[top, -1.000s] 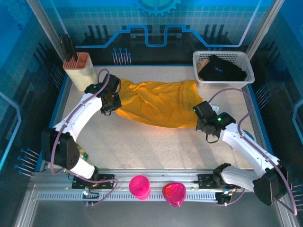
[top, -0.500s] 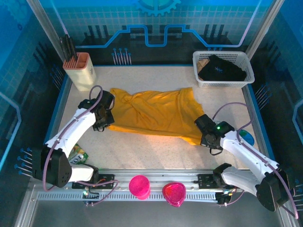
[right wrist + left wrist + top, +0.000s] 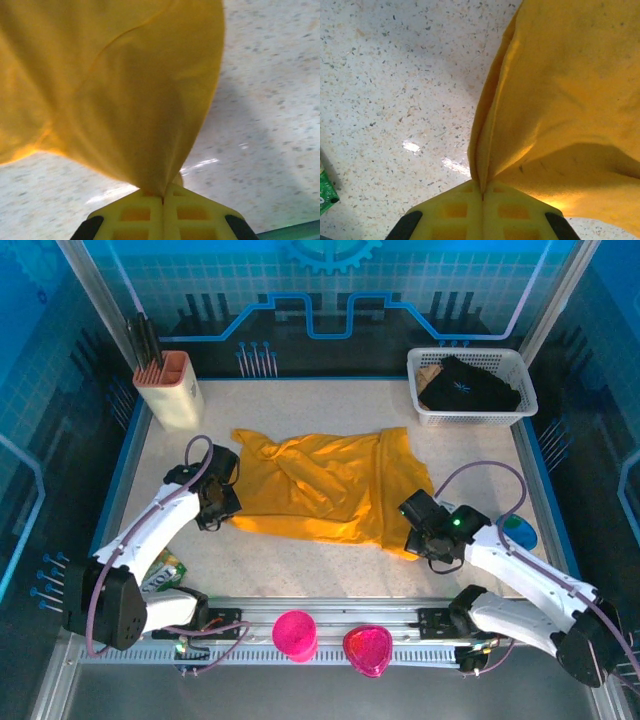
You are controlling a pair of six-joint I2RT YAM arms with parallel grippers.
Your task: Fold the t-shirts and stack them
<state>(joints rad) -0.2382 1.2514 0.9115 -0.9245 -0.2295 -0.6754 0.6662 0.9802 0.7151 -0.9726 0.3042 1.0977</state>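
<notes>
Holding a rumpled, plain orange-yellow soft fabric t-shirt point(image 3: 320, 490). Pinching its nine-o'clock edge in the clenched left gripper point(image 3: 482, 192), five-o'clock corner in the clenched right gripper point(image 3: 162, 197).

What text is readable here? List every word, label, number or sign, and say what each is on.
No text is clear enough to quote.
Snack packet: pale print on green, too small to read.
Black garment in the basket: small pale mark, too blurred to read.
T-shirt: plain, no print.
</notes>
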